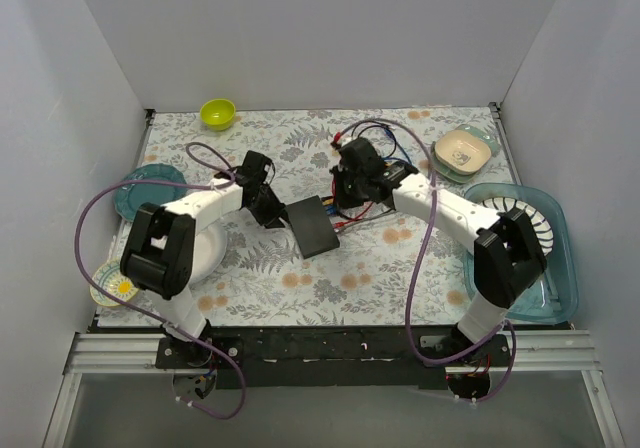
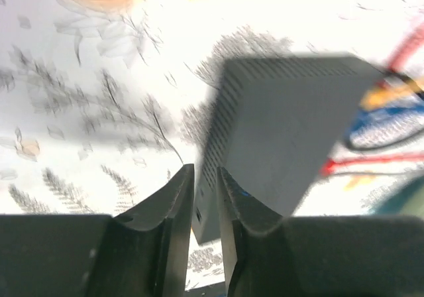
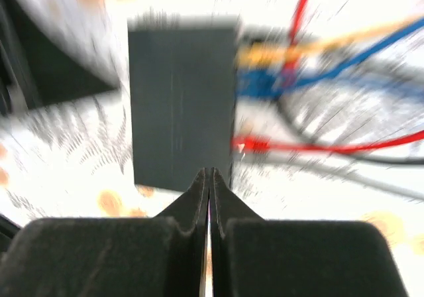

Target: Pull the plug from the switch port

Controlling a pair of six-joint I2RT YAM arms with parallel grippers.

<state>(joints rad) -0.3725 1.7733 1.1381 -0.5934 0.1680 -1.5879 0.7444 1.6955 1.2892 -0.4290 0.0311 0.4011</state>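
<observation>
Right wrist view shows a red-cabled plug (image 3: 252,142) seemingly still seated in the flat dark grey switch box (image 3: 182,105), with the right gripper (image 3: 209,172) clenched empty nearby.

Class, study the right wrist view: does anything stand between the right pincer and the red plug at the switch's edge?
Something does. The right pincer, shut, points at the near edge of the switch; the red plug sits to its right with the switch's corner and the grey cable's plug between. The grey cable lies on the near side of the red plug; the others lie beyond.

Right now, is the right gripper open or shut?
Shut: the right gripper shows its fingers pressed together in the wrist view, nothing between them.
</observation>
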